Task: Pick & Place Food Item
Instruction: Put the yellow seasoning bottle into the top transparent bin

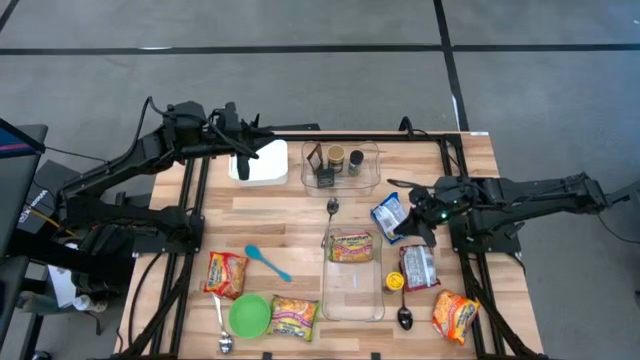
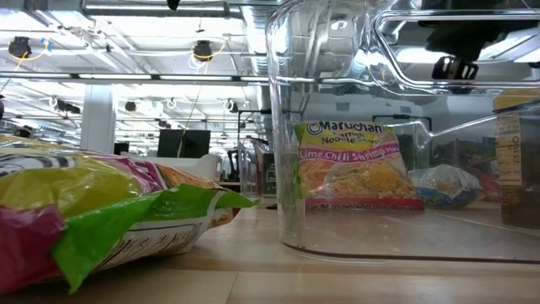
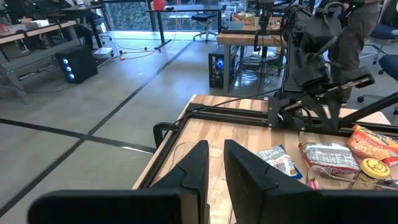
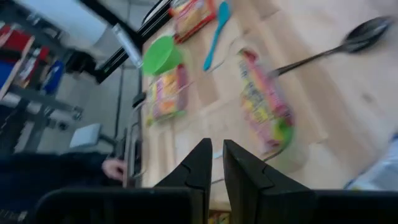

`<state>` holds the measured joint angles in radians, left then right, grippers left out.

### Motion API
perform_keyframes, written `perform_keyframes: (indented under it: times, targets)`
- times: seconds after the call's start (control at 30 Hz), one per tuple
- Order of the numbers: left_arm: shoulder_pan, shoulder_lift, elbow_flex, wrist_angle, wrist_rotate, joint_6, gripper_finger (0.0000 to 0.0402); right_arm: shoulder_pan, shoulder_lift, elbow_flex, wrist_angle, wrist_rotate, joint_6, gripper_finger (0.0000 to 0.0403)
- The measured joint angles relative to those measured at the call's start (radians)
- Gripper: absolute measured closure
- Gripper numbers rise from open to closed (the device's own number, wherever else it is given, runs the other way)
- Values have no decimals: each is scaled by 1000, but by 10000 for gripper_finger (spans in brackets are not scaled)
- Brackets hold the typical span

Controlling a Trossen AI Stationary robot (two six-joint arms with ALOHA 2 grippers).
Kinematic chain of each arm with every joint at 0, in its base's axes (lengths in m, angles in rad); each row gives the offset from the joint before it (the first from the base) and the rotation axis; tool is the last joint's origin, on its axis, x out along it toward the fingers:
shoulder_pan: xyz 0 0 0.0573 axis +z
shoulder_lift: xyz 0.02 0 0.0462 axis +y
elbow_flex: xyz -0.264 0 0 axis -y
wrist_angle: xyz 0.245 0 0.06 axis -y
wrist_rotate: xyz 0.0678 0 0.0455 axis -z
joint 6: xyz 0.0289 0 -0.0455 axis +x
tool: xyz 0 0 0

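Observation:
A lime-chili ramen packet (image 1: 350,247) lies at the far end of a clear tub (image 1: 352,298) at the table's middle; through the tub wall it shows standing against the tub's far end in the low view (image 2: 359,165). My right gripper (image 1: 408,228) is shut and empty, hovering just right of the tub, over a blue snack bag (image 1: 387,213). Its wrist view (image 4: 214,163) looks down on the packet (image 4: 264,109). My left gripper (image 1: 256,150) is slightly open and empty over a white box (image 1: 262,165) at the far left; its fingers show in its wrist view (image 3: 216,165).
A silver bag (image 1: 418,268), a yellow-lidded jar (image 1: 393,282), an orange packet (image 1: 455,315) and a spoon (image 1: 404,318) lie right of the tub. A red packet (image 1: 226,273), a blue spoon (image 1: 267,262), a green bowl (image 1: 249,315) and another ramen packet (image 1: 293,318) lie left. A clear tray with jars (image 1: 340,165) stands at the back.

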<state>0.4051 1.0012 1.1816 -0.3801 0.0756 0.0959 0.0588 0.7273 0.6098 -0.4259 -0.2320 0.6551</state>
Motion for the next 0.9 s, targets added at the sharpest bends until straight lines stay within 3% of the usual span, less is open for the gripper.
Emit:
perform_keyframes:
  times: [0.5, 0.9]
  targets:
    - [0, 0, 0, 0, 0, 0, 358, 263, 0, 0, 31, 14, 0, 368]
    - [0, 0, 0, 0, 0, 0, 358, 505, 0, 0, 30, 193, -79, 368]
